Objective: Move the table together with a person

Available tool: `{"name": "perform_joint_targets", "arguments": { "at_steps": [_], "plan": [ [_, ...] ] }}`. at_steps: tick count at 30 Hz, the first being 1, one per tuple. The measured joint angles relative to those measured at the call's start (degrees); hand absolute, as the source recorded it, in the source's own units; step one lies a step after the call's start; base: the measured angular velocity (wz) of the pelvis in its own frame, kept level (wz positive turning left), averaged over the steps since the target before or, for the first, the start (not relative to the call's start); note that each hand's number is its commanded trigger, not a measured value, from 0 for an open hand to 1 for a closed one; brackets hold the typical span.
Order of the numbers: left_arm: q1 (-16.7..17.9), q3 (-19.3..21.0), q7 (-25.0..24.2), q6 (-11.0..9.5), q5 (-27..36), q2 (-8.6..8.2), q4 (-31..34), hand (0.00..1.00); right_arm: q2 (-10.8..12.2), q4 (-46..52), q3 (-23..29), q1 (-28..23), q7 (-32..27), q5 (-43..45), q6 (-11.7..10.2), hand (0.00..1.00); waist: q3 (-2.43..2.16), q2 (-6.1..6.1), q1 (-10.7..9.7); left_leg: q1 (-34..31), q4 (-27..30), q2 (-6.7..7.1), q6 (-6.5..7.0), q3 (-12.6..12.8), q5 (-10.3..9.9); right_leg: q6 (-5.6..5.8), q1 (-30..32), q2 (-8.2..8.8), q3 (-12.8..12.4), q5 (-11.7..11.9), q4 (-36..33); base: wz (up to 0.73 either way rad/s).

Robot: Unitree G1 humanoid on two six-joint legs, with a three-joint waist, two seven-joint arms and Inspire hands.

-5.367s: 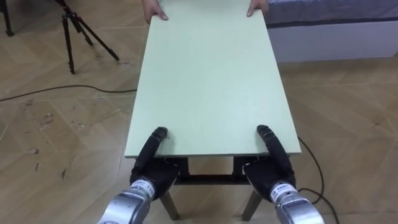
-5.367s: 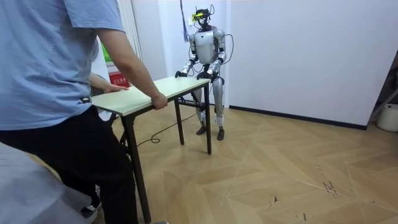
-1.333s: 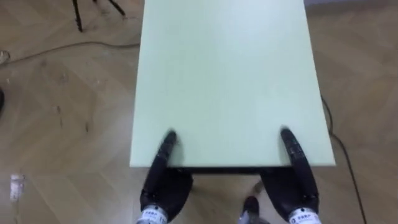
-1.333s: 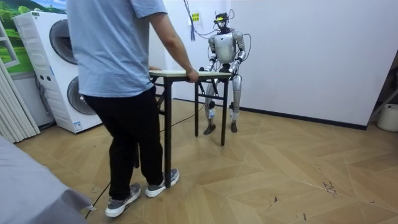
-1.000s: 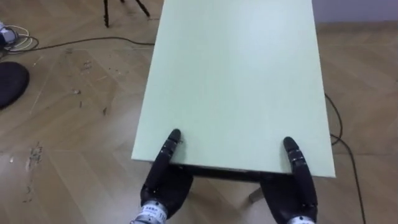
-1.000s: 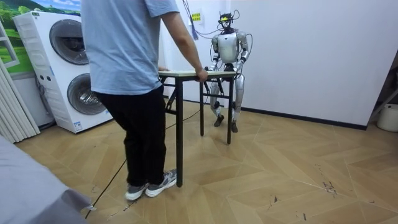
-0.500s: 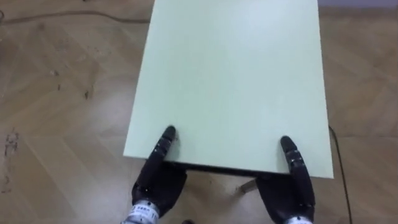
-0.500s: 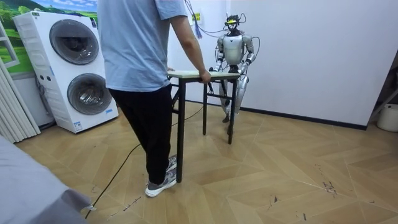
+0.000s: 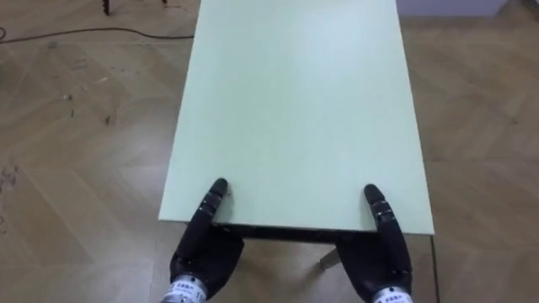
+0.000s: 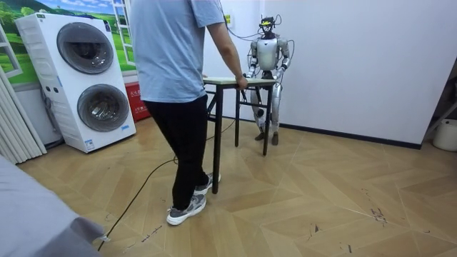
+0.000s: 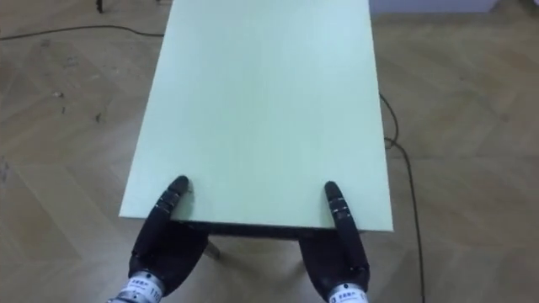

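table point(image 9: 295, 101) is up off the wooden floor point(image 9: 76, 151) as far as i can tell, running straight out ahead of both hands. left hand point(image 9: 206, 248) has its thumb laid flat on top near its corner with the rest of the hand tucked under the near edge, so the board's pinched between. right hand point(image 9: 381, 252) does the same at the other corner, well apart from the left. in the room view a person point(image 10: 178, 78) has hold of the far end, opposite the robot's hands. my guess on handling: stiff flat top on a dark frame, won't flex, probably not too heavy split two ways. the surface looks smooth though, so a thumb alone could slide, and the lift really comes from underneath. holding out by the corners seems right, it stops the thing twisting when the other end swings.
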State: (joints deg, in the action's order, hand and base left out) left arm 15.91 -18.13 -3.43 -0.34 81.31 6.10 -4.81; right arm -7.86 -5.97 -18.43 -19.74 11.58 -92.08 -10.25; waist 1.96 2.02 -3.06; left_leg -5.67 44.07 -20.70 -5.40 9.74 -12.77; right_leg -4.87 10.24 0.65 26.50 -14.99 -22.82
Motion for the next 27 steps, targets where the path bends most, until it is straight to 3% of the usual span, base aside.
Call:
{"name": "perform_joint_targets", "arguments": {
  "at_steps": [1,2,3,4,5,6,7,8,9,10,11,14,15,16,17,18,20,21,22,23,24,25,26,27],
  "plan": [
    [-0.88,-0.07,0.01,0.31,-0.24,-0.27,0.01,1.00,-0.82,0.86,-0.04,0.01,0.00,-0.04,-0.40,1.00,0.05,1.42,-0.44,3.80,-7.55,-0.55,-1.41,-1.09,3.32,0.02,2.63,0.47,-0.21,-0.01,-2.98,0.25],
    [-2.06,-0.09,0.11,0.38,-0.85,-0.19,-0.45,1.00,-0.25,0.90,0.20,-0.02,0.00,-0.15,-1.16,1.00,0.09,1.04,-0.84,5.74,-13.87,1.83,-3.29,-0.85,2.24,0.03,5.22,2.42,-2.64,-0.01,-6.11,0.40],
    [-2.41,-0.20,0.13,0.32,-1.18,-0.44,-0.66,1.00,-0.10,0.96,0.00,-0.38,0.00,-0.17,-1.45,1.00,0.04,0.47,-1.34,6.72,-16.88,3.33,-3.22,-0.50,2.84,-0.28,6.54,3.50,-4.50,0.22,-8.57,0.51],
    [-2.60,-0.78,0.05,-0.39,-1.05,-0.82,-1.20,1.00,-0.45,1.19,0.02,-0.91,0.02,-0.33,-1.44,1.00,0.75,1.01,-2.96,9.92,-21.71,4.99,-3.42,-0.09,3.80,-2.19,12.25,4.94,-8.23,0.86,-17.70,0.19],
    [-1.25,-1.15,-1.42,-1.98,-0.27,-0.25,-1.08,1.00,-0.43,1.11,-0.14,-0.79,0.02,-0.10,-0.66,1.00,0.03,2.70,-2.87,10.11,-23.73,3.07,-3.72,0.88,2.67,-1.97,16.09,-2.00,-13.49,2.04,-12.48,-0.09],
    [-0.58,-0.92,-2.20,-2.66,-0.18,0.63,0.00,1.00,0.03,1.42,-0.71,-0.51,0.14,0.07,-0.53,1.00,-0.49,3.15,-2.22,9.65,-23.94,2.32,-4.43,1.31,1.55,-2.81,16.98,-4.81,-15.40,4.80,-5.19,-0.38],
    [-0.50,-0.27,-3.63,-3.25,-0.22,1.47,1.45,1.00,0.58,3.22,-1.71,-0.38,1.35,0.62,-1.13,1.00,0.44,3.21,-1.03,7.90,-22.31,2.95,-4.74,1.13,-3.12,-4.25,18.42,-4.74,-12.20,11.16,-1.81,-0.36],
    [-1.02,0.07,-4.16,-3.49,0.22,0.99,1.84,1.00,-0.09,4.62,-2.17,-0.05,1.53,1.10,-1.43,1.00,0.57,3.74,0.03,6.01,-20.37,4.47,-3.28,-1.41,-6.76,-4.64,20.38,-4.38,-11.12,11.55,-2.61,-0.20],
    [-1.48,0.02,-4.03,-3.31,0.34,1.15,1.78,1.00,-0.19,4.51,-1.93,0.22,1.49,1.10,-1.45,1.00,0.55,3.14,0.04,5.13,-20.23,5.87,-3.18,-2.63,-7.45,-4.65,21.05,-3.24,-10.57,11.59,-3.19,0.15],
    [-2.32,-0.69,-3.47,-3.16,0.43,0.89,1.43,1.00,-0.74,4.26,-0.69,0.45,1.39,1.03,-0.83,1.00,0.52,2.75,-0.94,3.70,-20.40,8.76,-2.90,-3.73,-8.18,-4.52,21.45,-1.05,-8.75,11.83,-3.28,0.49],
    [-2.97,-1.60,-3.11,-3.32,0.36,0.48,0.78,1.00,-0.94,4.02,0.30,0.44,1.38,0.78,-0.27,1.00,0.53,2.63,-1.32,3.39,-21.19,10.67,-1.89,-3.73,-8.79,-4.12,21.73,0.58,-8.21,12.58,-2.80,0.48],
    [-4.37,-2.37,-3.14,-3.84,0.40,-0.51,-1.84,1.00,-0.77,2.87,1.73,0.49,1.38,0.87,0.81,1.00,0.41,2.15,-1.12,4.78,-26.22,14.13,-0.92,-3.23,-9.26,-3.72,21.69,3.92,-5.57,15.77,-0.88,0.12],
    [-4.47,-2.38,-3.14,-3.84,0.39,-0.56,-2.27,1.00,-0.64,2.51,1.89,0.50,1.38,1.06,1.00,1.00,0.38,2.05,-1.23,4.70,-26.52,14.64,-0.42,-2.84,-9.53,-3.55,21.68,4.47,-5.49,16.51,-0.70,0.11],
    [-4.49,-2.35,-3.14,-3.83,0.39,-0.82,-3.10,1.00,-0.38,1.85,2.41,0.23,1.38,1.44,1.48,1.00,0.19,1.70,-1.42,4.04,-26.14,15.65,0.99,-1.89,-10.32,-3.02,21.56,5.44,-5.72,18.01,0.16,0.11],
    [-4.14,-2.40,-3.14,-3.82,0.24,-0.81,-3.80,1.00,0.07,0.98,2.51,-0.26,1.38,1.75,1.77,1.00,-0.29,0.77,-1.58,3.08,-24.74,17.07,1.71,-1.74,-10.09,-2.60,20.91,6.52,-6.27,20.09,1.76,0.12],
    [-3.79,-2.51,-3.12,-3.79,0.23,-0.79,-3.95,1.00,0.13,0.85,2.66,-0.71,1.38,1.83,2.15,1.00,-0.38,0.57,-1.70,2.76,-23.98,17.58,2.20,-1.62,-10.05,-2.34,20.25,6.94,-6.33,21.14,2.81,0.16],
    [-2.45,-2.91,-2.50,-3.73,0.25,-0.67,-3.95,1.00,0.35,0.20,2.92,-1.93,1.34,1.85,3.10,1.00,-0.95,-0.57,-2.33,1.15,-21.40,19.91,4.30,-0.39,-9.65,-0.69,18.42,8.66,-7.77,26.03,7.35,0.18],
    [-2.35,-2.96,-2.29,-3.74,0.35,-0.67,-3.94,1.00,0.38,0.04,3.03,-1.89,1.28,1.85,3.31,1.00,-0.95,-0.79,-2.50,0.60,-20.67,20.69,4.90,-0.32,-9.56,0.20,17.99,8.94,-8.05,27.58,8.95,0.16],
    [-2.37,-3.32,-2.10,-3.78,0.94,-0.57,-4.04,1.00,0.37,-0.02,3.28,-1.68,1.14,1.93,3.64,1.00,-0.95,-0.79,-3.10,-1.12,-19.07,21.34,6.31,-0.21,-9.30,4.49,17.46,9.52,-9.53,30.66,11.41,0.25],
    [-2.74,-3.71,-1.99,-3.74,1.03,-0.94,-5.11,1.00,0.24,-0.73,4.02,-1.66,1.14,2.27,4.03,1.00,-0.73,-0.36,-3.40,-2.11,-17.70,20.37,7.29,2.15,-9.34,6.99,17.84,9.92,-12.45,29.77,8.41,0.34],
    [-2.97,-3.85,-1.98,-3.71,0.76,-1.34,-6.06,1.00,0.28,-1.46,4.21,-1.89,1.17,2.22,4.03,1.00,-0.61,-0.11,-3.42,-2.04,-17.10,19.25,7.34,3.97,-9.31,6.10,18.19,10.14,-13.09,26.02,2.76,0.46],
    [-2.89,-4.08,-1.72,-3.60,-0.06,-1.51,-6.61,1.00,0.67,-1.94,4.55,-2.88,1.20,1.82,4.14,1.00,-0.64,-0.18,-3.47,-1.77,-16.96,17.97,7.71,5.56,-9.00,6.36,18.29,11.07,-13.69,17.41,-8.25,0.47],
    [-2.68,-4.46,-1.70,-3.58,-0.25,-0.91,-6.54,1.00,0.85,-1.94,4.58,-3.56,1.27,1.43,4.04,1.00,-0.65,-0.19,-3.40,-1.78,-17.00,16.71,7.31,7.06,-8.52,6.36,16.83,11.58,-14.24,10.85,-16.67,0.40],
    [-2.55,-4.44,-1.70,-3.58,-0.26,-0.83,-6.50,1.00,0.87,-1.95,4.48,-3.71,1.27,1.29,4.00,1.00,-0.66,-0.19,-3.25,-1.83,-17.00,16.06,7.02,8.38,-8.28,6.91,15.71,11.77,-14.88,8.36,-19.64,0.20]
  ]
}}
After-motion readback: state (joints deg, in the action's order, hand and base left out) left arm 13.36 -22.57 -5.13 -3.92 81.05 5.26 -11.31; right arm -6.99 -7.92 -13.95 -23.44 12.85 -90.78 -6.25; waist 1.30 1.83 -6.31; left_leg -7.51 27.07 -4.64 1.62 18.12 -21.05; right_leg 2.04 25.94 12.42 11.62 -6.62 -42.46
